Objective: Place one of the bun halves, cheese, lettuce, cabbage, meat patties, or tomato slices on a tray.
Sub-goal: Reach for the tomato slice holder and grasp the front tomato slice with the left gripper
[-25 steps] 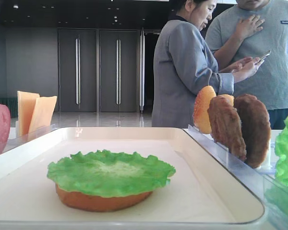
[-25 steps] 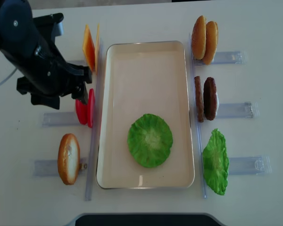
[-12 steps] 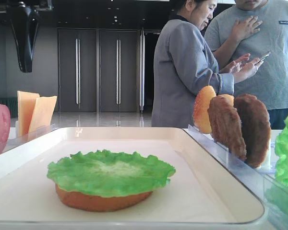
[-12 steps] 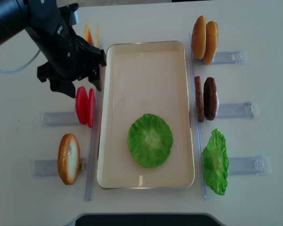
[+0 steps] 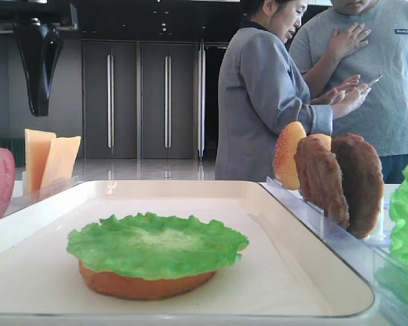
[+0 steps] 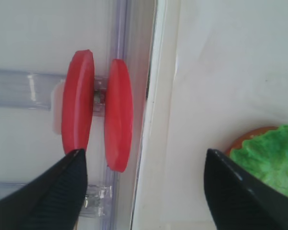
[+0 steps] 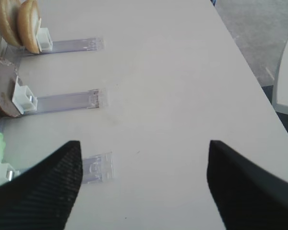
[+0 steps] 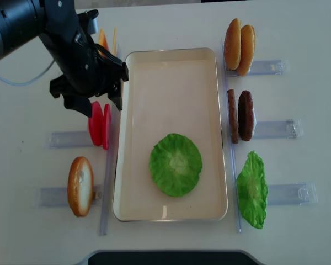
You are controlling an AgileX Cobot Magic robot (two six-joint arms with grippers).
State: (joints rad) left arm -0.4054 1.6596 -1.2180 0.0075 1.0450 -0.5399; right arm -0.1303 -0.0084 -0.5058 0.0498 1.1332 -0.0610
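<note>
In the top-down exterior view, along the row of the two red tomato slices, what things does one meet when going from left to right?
clear holder → tomato slices → tray → meat patties → clear holder on the right

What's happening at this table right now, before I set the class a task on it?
A two-armed robot is building a toy burger. On the tray a bun half already lies under a lettuce leaf. The left gripper hangs open above the tomato slices standing in their clear holder beside the tray, holding nothing. The right gripper is open over bare table.
</note>
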